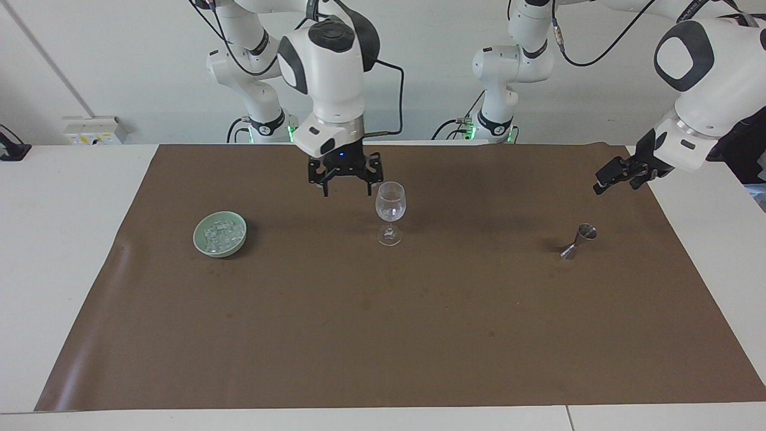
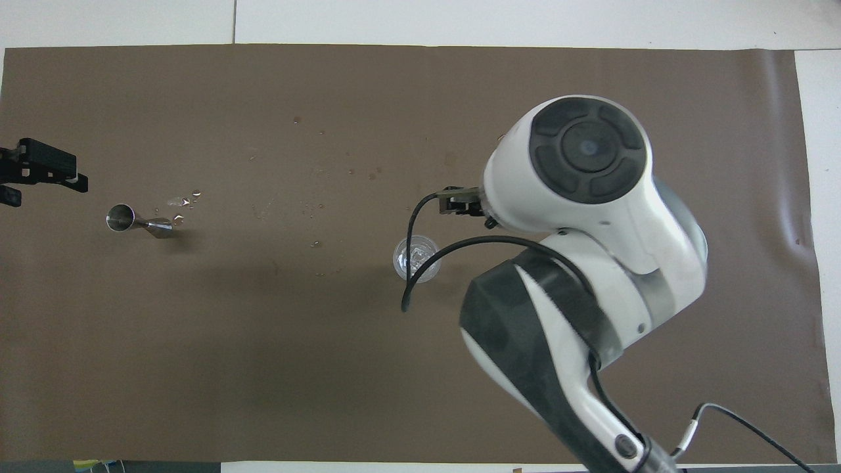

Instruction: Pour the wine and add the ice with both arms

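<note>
Between the ice (image 1: 220, 233) bowl and the glass (image 1: 390, 206), above the mat, hangs the right gripper (image 1: 345, 183), fingers apart

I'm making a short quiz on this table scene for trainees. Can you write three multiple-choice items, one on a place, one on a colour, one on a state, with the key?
1. Where does the wine glass stand?
A. in the bowl
B. between the bowl and the jigger
C. off the brown mat

2. What colour is the bowl holding the ice?
A. pale green
B. red
C. black

3. What does the right claw hold?
A. the glass
B. the jigger
C. nothing

Key: 1 B, the glass is mid-mat, with the jigger toward the left arm's end; 2 A, its rim is pale green; 3 C, its fingers hang open and empty.
</note>
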